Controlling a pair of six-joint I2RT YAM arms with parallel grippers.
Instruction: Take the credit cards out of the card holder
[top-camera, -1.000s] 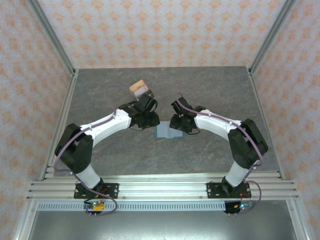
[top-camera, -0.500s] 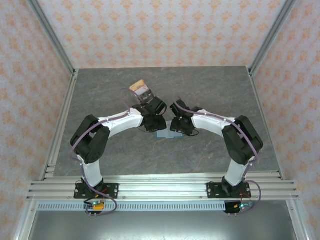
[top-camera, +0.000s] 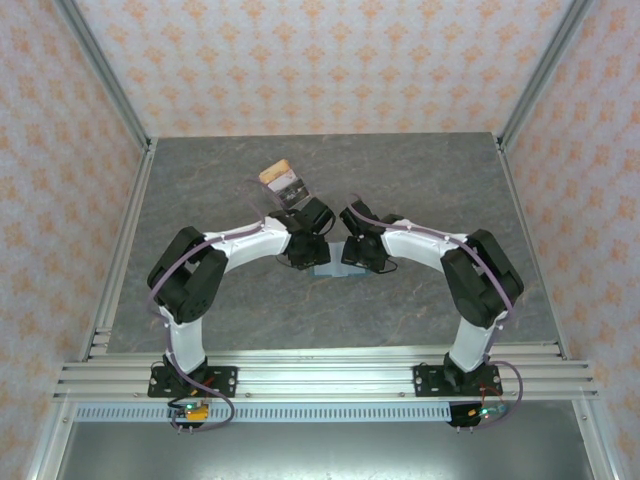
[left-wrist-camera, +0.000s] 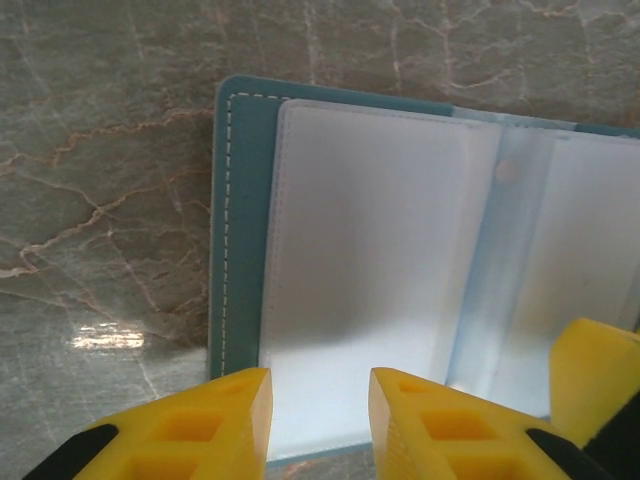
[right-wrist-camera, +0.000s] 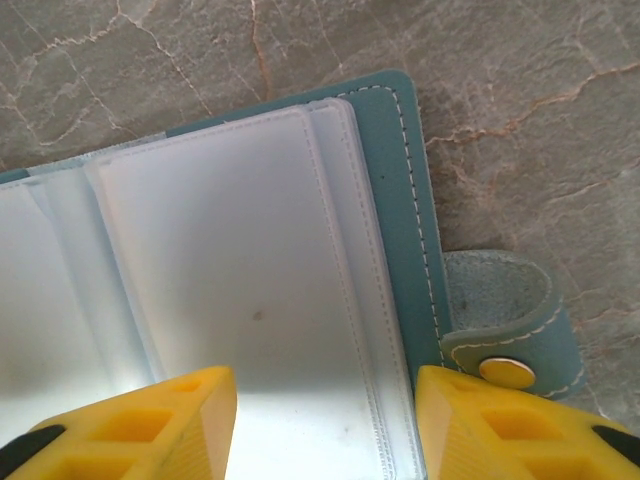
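The card holder (top-camera: 331, 269) lies open on the table between both grippers, mostly hidden under them in the top view. Its left panel (left-wrist-camera: 360, 250) shows clear plastic sleeves inside a blue-grey stitched border. My left gripper (left-wrist-camera: 320, 425) hovers open over the near edge of that panel, with nothing between its fingers. The right panel (right-wrist-camera: 240, 260) also has clear sleeves, and a snap tab (right-wrist-camera: 505, 340) sticks out at its right side. My right gripper (right-wrist-camera: 325, 430) stands half open above that panel. The credit cards (top-camera: 283, 180), one tan and one white with dark marks, lie behind the left gripper (top-camera: 308, 250).
The grey marbled table (top-camera: 420, 180) has bare surface around the holder. Metal frame posts (top-camera: 120, 230) and patterned walls close in the left, right and back sides. A yellow fingertip (left-wrist-camera: 600, 385) of the other gripper shows at the right of the left wrist view.
The left arm has folded in and its gripper has moved right, over the holder. The right gripper has hardly moved sideways. The holder is more covered than before.
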